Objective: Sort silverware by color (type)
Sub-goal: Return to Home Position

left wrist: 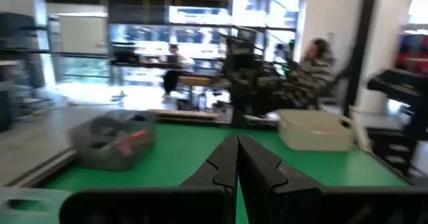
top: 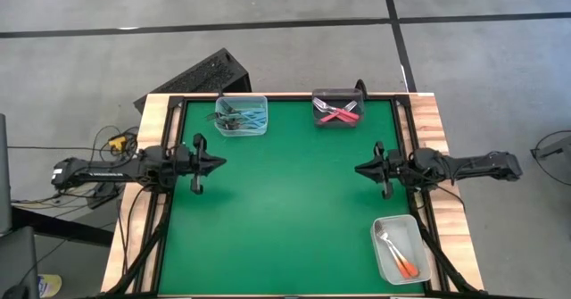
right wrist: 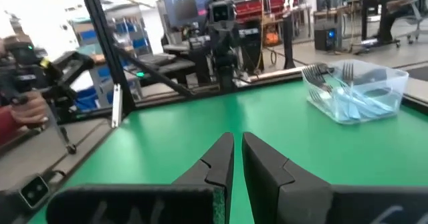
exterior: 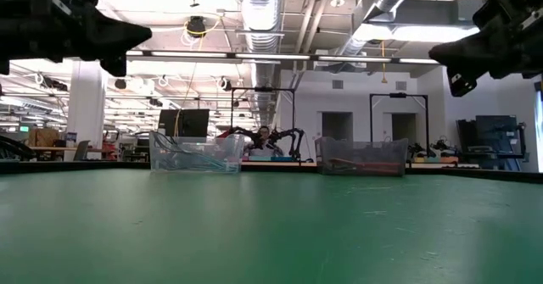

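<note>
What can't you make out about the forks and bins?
Number of forks in the clear bin: high view, too small.
Contents of the white bin: left wrist view, its wall hides them.
Contents of the dark bin: low view, its tinted wall obscures them.
Low view: top edge cuts the left gripper and right gripper.

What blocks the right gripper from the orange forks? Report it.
Nothing visible. The right gripper hangs over the mat; the orange forks lie in the white bin beside that arm, only open mat between.
</note>
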`<act>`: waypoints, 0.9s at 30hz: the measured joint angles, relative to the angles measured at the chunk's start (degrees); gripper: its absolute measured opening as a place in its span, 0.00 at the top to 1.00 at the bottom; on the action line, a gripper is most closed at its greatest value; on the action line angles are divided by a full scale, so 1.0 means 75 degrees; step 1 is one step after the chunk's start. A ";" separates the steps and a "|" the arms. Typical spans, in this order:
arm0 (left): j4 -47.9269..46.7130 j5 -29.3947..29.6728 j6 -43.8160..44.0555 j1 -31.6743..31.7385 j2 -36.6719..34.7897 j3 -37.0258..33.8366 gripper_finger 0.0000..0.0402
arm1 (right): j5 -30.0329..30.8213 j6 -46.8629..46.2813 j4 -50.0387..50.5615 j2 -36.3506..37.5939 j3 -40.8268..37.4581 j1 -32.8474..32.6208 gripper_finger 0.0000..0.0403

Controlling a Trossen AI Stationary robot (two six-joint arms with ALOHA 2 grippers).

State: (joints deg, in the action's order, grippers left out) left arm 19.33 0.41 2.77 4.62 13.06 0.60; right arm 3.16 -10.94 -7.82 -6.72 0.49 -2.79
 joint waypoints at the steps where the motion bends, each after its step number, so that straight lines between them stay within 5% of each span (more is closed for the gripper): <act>1: -0.0001 0.0188 0.0022 0.0005 -0.0021 0.0007 1.00 | 0.0003 -0.0020 -0.0044 0.0006 0.0000 -0.0005 0.86; 10: -0.2900 0.0524 0.0049 0.0006 -0.1754 0.0896 1.00 | -0.0022 0.0065 0.1468 0.0663 0.0682 -0.0082 0.86; 16: -0.2880 0.0275 0.0132 -0.0006 -0.1532 0.0790 1.00 | -0.0023 0.0123 0.1466 0.0883 0.0685 -0.0079 0.86; 20: -0.1681 0.0146 0.0165 -0.0009 -0.1727 0.0067 1.00 | -0.0029 0.0035 0.1433 0.0832 0.0562 -0.0087 0.86; 27: -0.1921 -0.0005 0.0340 -0.0008 -0.1595 -0.0003 1.00 | -0.0032 0.0032 0.0956 0.0880 0.0294 -0.0248 0.86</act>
State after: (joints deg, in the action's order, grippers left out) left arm 4.93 0.37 5.32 4.56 1.10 0.58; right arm 2.92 -10.70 -0.65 -0.12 2.70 -4.65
